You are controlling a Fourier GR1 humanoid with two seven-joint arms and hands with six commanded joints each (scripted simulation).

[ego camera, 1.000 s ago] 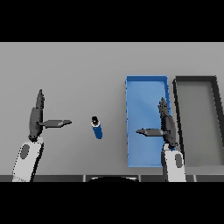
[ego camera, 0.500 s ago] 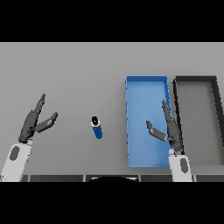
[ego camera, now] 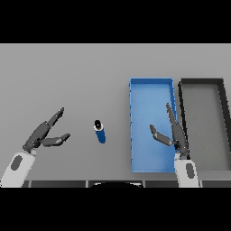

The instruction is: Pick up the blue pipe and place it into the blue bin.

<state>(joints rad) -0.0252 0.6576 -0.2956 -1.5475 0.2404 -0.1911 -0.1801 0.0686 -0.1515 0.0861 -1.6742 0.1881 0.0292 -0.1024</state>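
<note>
The pipe (ego camera: 99, 131) stands upright on the grey worktop (ego camera: 81, 76), short and blue with a pale, dark-centred end on top. It rests free — nothing touches it. It sits left of the blue bin (ego camera: 135, 113), near its left wall but apart from it, about level with the bin's middle.

The left robot hand (ego camera: 41, 135) shows at the lower left, well apart from the pipe. Its fingers are straight and point up and to the right, with the thumb spread out below them toward the pipe — a wide, relaxed hand holding nothing.

The right robot hand (ego camera: 175, 133) hangs over the bin's right side, near the wall between the two bins. Its fingers are straight and point away from the robot, and the thumb juts out to the left over the bin's floor. It too is wide and holds nothing.

The blue bin is a long rectangle running away from the robot. Just beside it on the right stands a dark bin (ego camera: 223, 113) of like shape, with a grey floor.
</note>
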